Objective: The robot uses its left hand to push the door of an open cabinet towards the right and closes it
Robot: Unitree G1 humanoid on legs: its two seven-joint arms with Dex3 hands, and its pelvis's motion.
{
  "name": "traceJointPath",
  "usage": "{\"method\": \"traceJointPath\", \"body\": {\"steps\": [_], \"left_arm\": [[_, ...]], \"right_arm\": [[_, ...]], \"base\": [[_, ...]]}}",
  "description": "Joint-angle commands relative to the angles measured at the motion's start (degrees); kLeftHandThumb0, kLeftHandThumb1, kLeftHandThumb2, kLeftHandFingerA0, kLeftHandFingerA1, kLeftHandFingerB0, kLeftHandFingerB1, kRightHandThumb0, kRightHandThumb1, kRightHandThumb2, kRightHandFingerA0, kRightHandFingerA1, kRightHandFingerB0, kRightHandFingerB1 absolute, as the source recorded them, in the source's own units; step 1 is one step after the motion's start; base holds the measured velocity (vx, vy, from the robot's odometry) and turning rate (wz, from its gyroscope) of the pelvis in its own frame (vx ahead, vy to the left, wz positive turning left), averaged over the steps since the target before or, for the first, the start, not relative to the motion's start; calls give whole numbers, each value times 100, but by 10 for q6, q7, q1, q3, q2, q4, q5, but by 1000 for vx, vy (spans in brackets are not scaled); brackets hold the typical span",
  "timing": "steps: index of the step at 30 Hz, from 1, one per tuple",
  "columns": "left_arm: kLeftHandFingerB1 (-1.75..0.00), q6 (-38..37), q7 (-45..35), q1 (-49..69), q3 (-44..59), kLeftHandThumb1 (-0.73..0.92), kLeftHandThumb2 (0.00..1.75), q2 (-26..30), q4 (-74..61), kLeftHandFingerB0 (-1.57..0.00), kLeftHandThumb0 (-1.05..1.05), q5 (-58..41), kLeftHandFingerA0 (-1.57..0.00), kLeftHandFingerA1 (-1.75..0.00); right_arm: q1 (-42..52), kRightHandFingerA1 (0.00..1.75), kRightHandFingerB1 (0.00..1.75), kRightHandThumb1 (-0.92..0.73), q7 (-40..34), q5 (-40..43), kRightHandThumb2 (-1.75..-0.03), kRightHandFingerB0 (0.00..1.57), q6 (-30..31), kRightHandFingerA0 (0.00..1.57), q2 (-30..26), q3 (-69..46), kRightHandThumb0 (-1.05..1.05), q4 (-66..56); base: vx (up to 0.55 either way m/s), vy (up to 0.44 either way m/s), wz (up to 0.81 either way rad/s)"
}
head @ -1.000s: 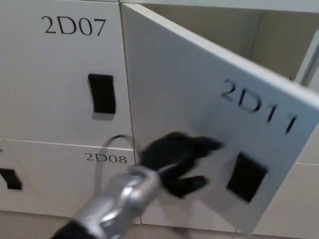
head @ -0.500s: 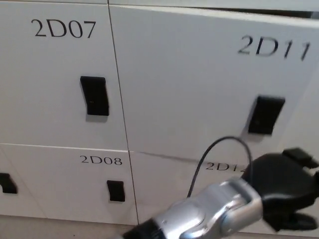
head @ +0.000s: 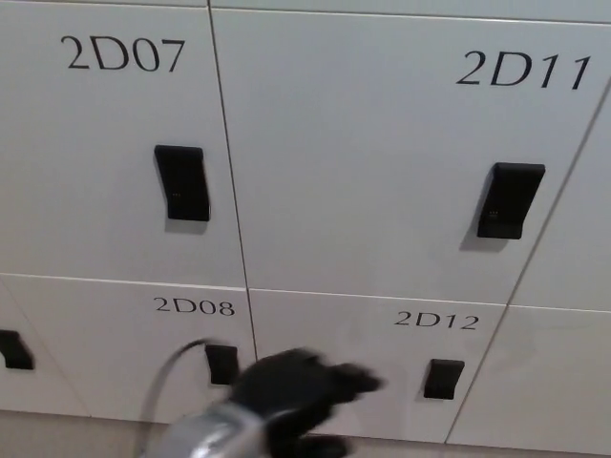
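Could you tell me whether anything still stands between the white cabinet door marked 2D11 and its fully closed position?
Nothing visible does. The white cabinet door marked 2D11 sits flush with its neighbours, no gap showing along its edges. The left black robot hand is low in front of door 2D12, apart from the black handle.

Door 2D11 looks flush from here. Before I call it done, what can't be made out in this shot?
- Head view: whether door 2D11 has latched; only its front shows.
- Left hand: motion-blurred, finger pose unclear; arm cut off by the bottom edge.
- Right hand: out of frame.
- Handle at the left edge: cut off, its label unseen.
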Motion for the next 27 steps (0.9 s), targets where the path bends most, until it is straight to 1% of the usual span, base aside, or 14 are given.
{"method": "traceJointPath", "body": {"steps": [1,5,6,7,11,14,15,19,20,21,26,27], "left_arm": [[-30,-100,90,130,167,88,68,87,49,-26,-60,-132,-34,-35],[-30,-113,89,137,187,88,68,82,56,-26,-60,-128,-34,-35],[-30,-145,143,179,254,87,67,85,135,-26,-61,-169,-29,-37],[-30,-155,158,191,275,87,67,85,158,-26,-61,-180,-29,-37],[-30,-169,175,197,301,87,67,82,203,-26,-62,-177,-29,-38],[-30,-196,200,221,334,87,66,81,305,-25,-59,-188,-29,-39],[-30,-190,192,217,348,88,67,76,346,-23,-61,-198,-30,-38],[-30,-202,191,207,359,88,67,72,378,-23,-61,-196,-30,-38],[-30,-188,163,188,372,89,67,67,402,-21,-61,-214,-36,-41],[-30,-172,128,163,389,89,67,59,434,-21,-61,-236,-36,-41],[-31,-170,108,147,407,88,67,53,475,-24,-61,-242,-39,-44],[-44,-166,104,140,409,73,100,52,485,-14,-65,-240,-30,-51]], "right_arm": [[-2,38,32,-91,-2,-2,-67,24,17,32,-6,1,-53,-1],[-2,38,32,-91,-2,-1,-67,24,17,32,-6,1,-53,-2],[-3,37,32,-91,-3,-4,-67,25,21,31,-3,4,-54,1],[-3,37,32,-91,-3,-5,-67,25,23,31,-2,5,-54,1],[-3,37,32,-90,-9,-8,-66,26,23,32,-3,9,-54,1],[3,36,31,-90,-1,-11,-66,26,29,32,0,16,-54,1],[1,36,31,-89,-3,-13,-66,26,32,33,0,18,-55,2],[0,36,31,-89,-4,-13,-66,26,33,33,0,20,-55,2],[2,36,31,-90,-2,-10,-66,26,31,32,0,19,-54,1],[4,36,31,-90,-1,-8,-66,26,29,32,-1,17,-54,0],[16,35,32,-90,-7,-15,-67,28,29,33,-4,24,-53,-1],[15,36,31,-89,-6,-14,-66,27,32,32,-5,24,-53,-1]], "base": [[0,0,0],[0,0,0],[0,0,0],[0,0,0],[0,0,0],[0,0,0],[0,0,0],[0,0,0],[0,0,0],[0,0,0],[0,0,0],[0,0,0]]}}
